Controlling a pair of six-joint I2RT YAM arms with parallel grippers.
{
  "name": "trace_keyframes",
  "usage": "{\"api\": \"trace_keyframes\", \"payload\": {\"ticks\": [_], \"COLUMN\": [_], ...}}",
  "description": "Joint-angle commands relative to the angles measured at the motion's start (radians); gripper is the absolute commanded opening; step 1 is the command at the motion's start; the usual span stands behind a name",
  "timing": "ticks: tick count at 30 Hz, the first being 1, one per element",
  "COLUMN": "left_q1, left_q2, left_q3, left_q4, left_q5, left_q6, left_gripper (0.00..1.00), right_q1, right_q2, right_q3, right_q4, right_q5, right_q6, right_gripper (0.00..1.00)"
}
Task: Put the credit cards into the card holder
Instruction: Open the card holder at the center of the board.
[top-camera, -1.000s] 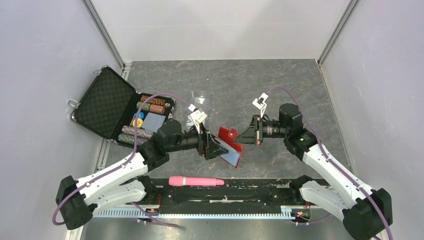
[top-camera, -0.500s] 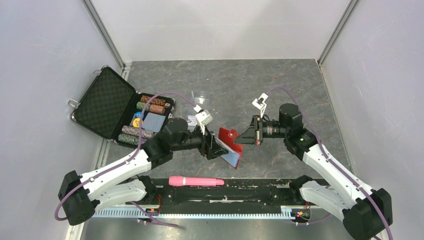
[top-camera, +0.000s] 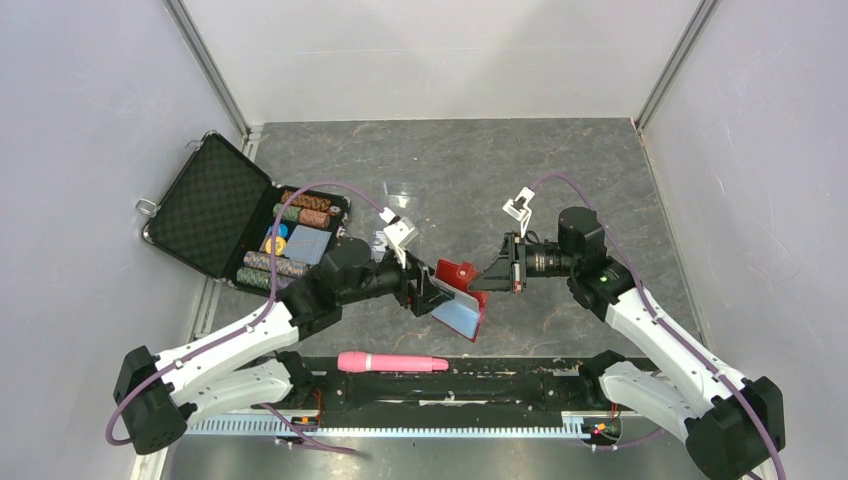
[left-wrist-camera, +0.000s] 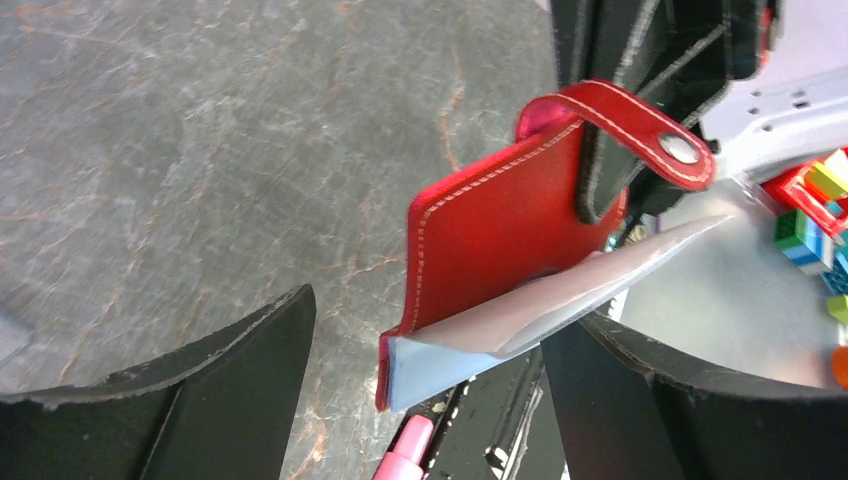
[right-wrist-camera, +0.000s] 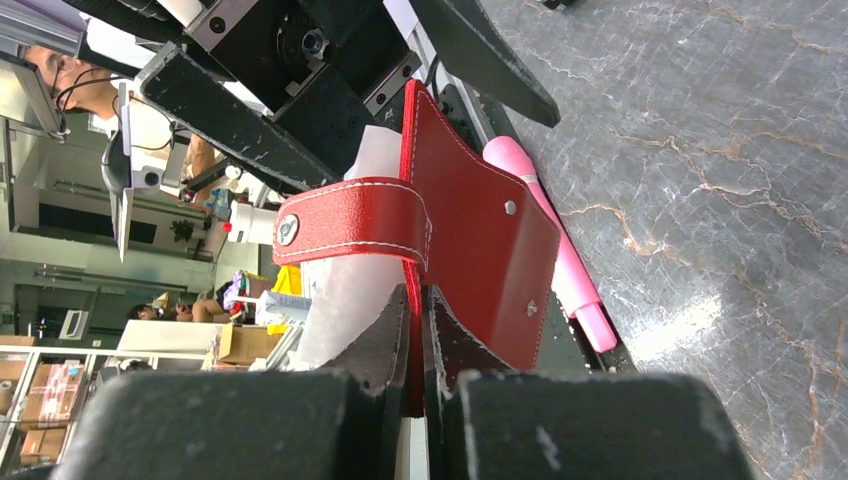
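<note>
Nearest, a pink pen (top-camera: 392, 362) lies on the arms' base rail, out of the way. Just beyond, the holder (top-camera: 458, 285) hangs open above mid-desk, its snap tab loose. The right fingers (right-wrist-camera: 385, 345) are clamped on its red edge, and the left fingers (left-wrist-camera: 230, 390) stand wide apart either side of it, gripping nothing. It is light, soft leather that will likely flop, so the stitched edge is the place to hold, with a flap steadied to keep a pocket gaping. Farther left, what seem to be the cards (top-camera: 308, 243), thin, stiff and slick, lie among chips (top-camera: 270, 265) in an open briefcase (top-camera: 205, 205), and those chips crowd any pinch. A clear case (top-camera: 400, 195) sits on the desk (top-camera: 560, 170) behind.
</note>
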Motion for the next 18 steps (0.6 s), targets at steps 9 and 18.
{"api": "trace_keyframes", "payload": {"ticks": [9,18], "left_q1": [-0.003,-0.002], "left_q2": [-0.031,-0.033], "left_q3": [-0.034,0.021], "left_q4": [0.165,0.037], "left_q5": [0.162,0.119], "left_q6": [-0.022,-0.038], "left_gripper": [0.31,0.02], "right_q1": [-0.001,-0.019], "right_q2": [-0.002,-0.025], "right_q3": [0.036,0.056], "right_q4": [0.076,-0.035], "right_q5": [-0.053,0.045], "right_q6": [-0.012,-0.129], "right_gripper": [0.0,0.39]}}
